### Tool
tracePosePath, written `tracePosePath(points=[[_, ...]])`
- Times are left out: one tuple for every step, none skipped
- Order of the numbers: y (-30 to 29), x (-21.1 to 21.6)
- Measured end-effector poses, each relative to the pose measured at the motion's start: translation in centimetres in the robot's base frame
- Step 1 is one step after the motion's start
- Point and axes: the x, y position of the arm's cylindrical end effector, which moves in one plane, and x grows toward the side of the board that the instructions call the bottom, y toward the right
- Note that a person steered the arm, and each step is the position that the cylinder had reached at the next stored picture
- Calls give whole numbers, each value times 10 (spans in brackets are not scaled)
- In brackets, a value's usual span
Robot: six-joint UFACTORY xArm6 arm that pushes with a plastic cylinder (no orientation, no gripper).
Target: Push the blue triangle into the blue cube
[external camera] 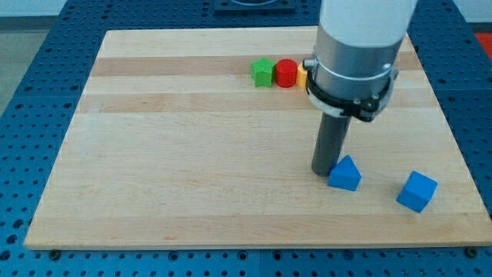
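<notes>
The blue triangle (pixel 345 174) lies on the wooden board (pixel 192 146) toward the view's lower right. The blue cube (pixel 417 191) sits to its right, a little lower, with a gap between them. My tip (pixel 323 170) rests on the board right at the triangle's left side, touching or nearly touching it. The arm's wide grey body rises above the rod and hides part of the row of blocks behind it.
Near the view's top a green star (pixel 263 71) and a red cylinder (pixel 287 72) stand in a row, with a sliver of a yellow block (pixel 301 74) beside them. The rest of that row is hidden by the arm. The board's right edge lies close to the cube.
</notes>
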Motion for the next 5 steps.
tracePosePath(points=[[7, 7], [30, 11], [51, 7], [50, 4], [-5, -13]])
